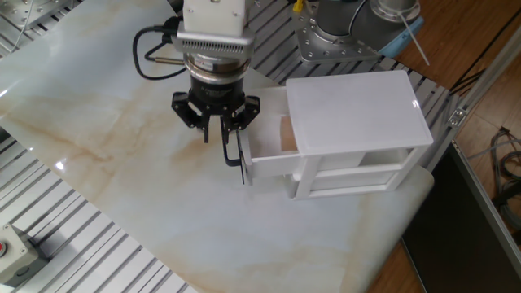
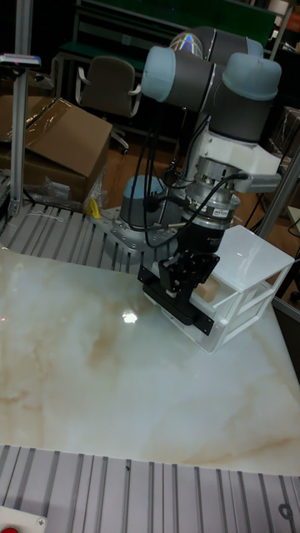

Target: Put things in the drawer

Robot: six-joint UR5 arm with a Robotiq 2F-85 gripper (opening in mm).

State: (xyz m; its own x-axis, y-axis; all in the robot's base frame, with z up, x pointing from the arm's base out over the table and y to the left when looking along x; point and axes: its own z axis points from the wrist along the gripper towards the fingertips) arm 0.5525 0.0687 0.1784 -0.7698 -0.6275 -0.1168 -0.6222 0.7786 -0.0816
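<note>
The marble-patterned desk (image 1: 106, 163) carried a white two-tier cabinet (image 1: 358, 106). Its top drawer (image 1: 264, 155) stood pulled partly out, and the light-tan wooden cube (image 1: 286, 135) lay inside it, against the cabinet front. Closing seemed the step in hand: a level push square on the black bar handle (image 1: 230, 146), along the drawer's travel, would likely avoid skewing it. The arm pointed straight down, its tool (image 1: 215, 130) hanging just beside the handle, fingers slightly spread and pinching nothing.

Gripper (image 1: 216, 135) over bare table (image 1: 122, 163); open room left and front. Drawer (image 1: 264, 146) handle (image 1: 232, 146) just right, cabinet (image 1: 358, 110) beyond, block that side.
</note>
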